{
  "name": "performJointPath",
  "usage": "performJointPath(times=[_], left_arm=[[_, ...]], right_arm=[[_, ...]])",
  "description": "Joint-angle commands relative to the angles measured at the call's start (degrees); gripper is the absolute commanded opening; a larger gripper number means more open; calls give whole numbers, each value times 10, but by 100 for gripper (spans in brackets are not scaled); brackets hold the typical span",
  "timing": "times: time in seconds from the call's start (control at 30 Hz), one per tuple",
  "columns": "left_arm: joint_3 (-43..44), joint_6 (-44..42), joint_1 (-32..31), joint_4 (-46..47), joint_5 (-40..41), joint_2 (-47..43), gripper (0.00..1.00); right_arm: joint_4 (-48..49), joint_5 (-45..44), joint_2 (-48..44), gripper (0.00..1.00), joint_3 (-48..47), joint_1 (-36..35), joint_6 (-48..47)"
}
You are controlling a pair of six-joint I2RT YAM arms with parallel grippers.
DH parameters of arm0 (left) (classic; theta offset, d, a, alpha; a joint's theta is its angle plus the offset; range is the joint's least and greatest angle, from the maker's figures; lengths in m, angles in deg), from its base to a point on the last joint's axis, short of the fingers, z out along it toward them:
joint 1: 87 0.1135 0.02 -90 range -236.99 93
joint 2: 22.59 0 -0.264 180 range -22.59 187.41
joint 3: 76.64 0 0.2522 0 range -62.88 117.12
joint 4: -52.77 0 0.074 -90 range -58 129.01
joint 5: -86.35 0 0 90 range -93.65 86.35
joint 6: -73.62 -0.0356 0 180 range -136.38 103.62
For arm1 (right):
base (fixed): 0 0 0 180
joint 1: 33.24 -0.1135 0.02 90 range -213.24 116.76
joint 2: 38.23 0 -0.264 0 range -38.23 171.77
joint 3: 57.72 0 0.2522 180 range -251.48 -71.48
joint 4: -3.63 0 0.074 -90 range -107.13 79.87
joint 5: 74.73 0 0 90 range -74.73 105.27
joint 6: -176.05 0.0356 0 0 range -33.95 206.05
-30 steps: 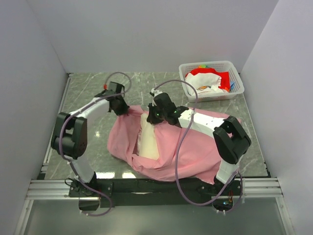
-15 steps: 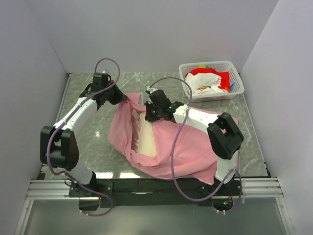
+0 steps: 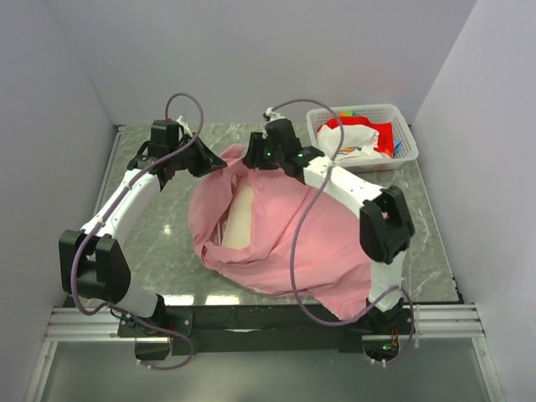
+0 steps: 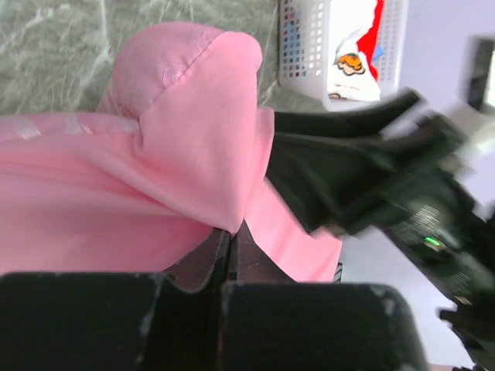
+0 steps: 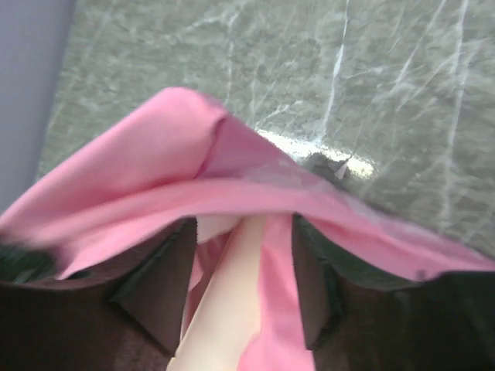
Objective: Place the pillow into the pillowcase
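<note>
The pink pillowcase [image 3: 293, 234] lies bunched across the middle of the table, its mouth facing left. The cream pillow [image 3: 241, 213] shows through that mouth, mostly covered. My left gripper [image 3: 211, 165] is shut on the pillowcase's far left hem; in the left wrist view the gripper [image 4: 230, 236] pinches a fold of pink cloth [image 4: 186, 131]. My right gripper [image 3: 253, 157] is at the far hem beside it. In its wrist view the gripper [image 5: 244, 263] stands open, with the pillow's edge [image 5: 228, 309] and pink pillowcase [image 5: 155, 193] lying between its fingers [image 5: 162, 286].
A white basket [image 3: 360, 110] holding white and red cloth stands at the far right corner, also seen as the basket [image 4: 309, 46] in the left wrist view. Grey walls close in the marble table [image 3: 142, 151] on three sides.
Both arms have swung toward the back of the table, pulling the pillowcase's mouth farther over the pillow. The right gripper, shut before, now stands open. The left has stayed shut.
</note>
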Motion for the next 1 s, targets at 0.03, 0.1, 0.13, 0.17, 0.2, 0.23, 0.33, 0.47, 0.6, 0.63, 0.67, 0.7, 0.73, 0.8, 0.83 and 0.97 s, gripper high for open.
performJointPath(times=[0.03, 0.1, 0.13, 0.17, 0.2, 0.23, 0.33, 0.47, 0.6, 0.63, 0.67, 0.7, 0.73, 0.8, 0.83, 0.97], left_arm=[[56, 4, 2, -8, -28, 25, 1], [85, 1, 1, -12, -41, 48, 1], [97, -1, -5, -29, -42, 56, 1], [123, -13, -10, -37, -41, 73, 1], [138, -21, -16, -51, -35, 82, 1], [152, -28, -26, -67, -28, 91, 1], [157, -28, -28, -73, -45, 113, 1], [136, -18, -29, -46, -70, 129, 3], [118, -28, -29, -37, -95, 123, 14], [114, -33, -28, -40, -97, 119, 16], [107, -44, -28, -44, -97, 108, 19], [103, -50, -27, -50, -96, 102, 25], [93, -56, -25, -55, -86, 98, 27], [74, -58, -19, -54, -78, 79, 41], [60, -60, -10, -62, -50, 72, 53], [2, -29, 24, -98, 146, -13, 90]], right_arm=[[61, -25, -132, 69, 85, -1, 1], [54, -27, -123, 71, 85, -1, -17], [47, -18, -113, 73, 77, 1, -32], [38, 0, -99, 75, 63, 14, -42], [26, 24, -67, 75, 34, 22, -50], [29, 55, -53, 76, 26, 31, -57], [25, 112, -1, 80, -5, 57, -63], [26, 166, 45, 79, -30, 65, -57], [-18, 169, 89, 44, -100, 87, -50], [-20, 170, 90, 30, -107, 95, -39], [-30, 172, 92, 24, -128, 102, -35], [-40, 171, 98, 17, -142, 112, -33], [-52, 163, 103, 6, -158, 126, -27], [-87, 148, 109, 0, -200, 138, -25], [-93, 122, 105, 0, -206, 143, -25], [-93, 117, 46, 22, -167, 126, -48]])
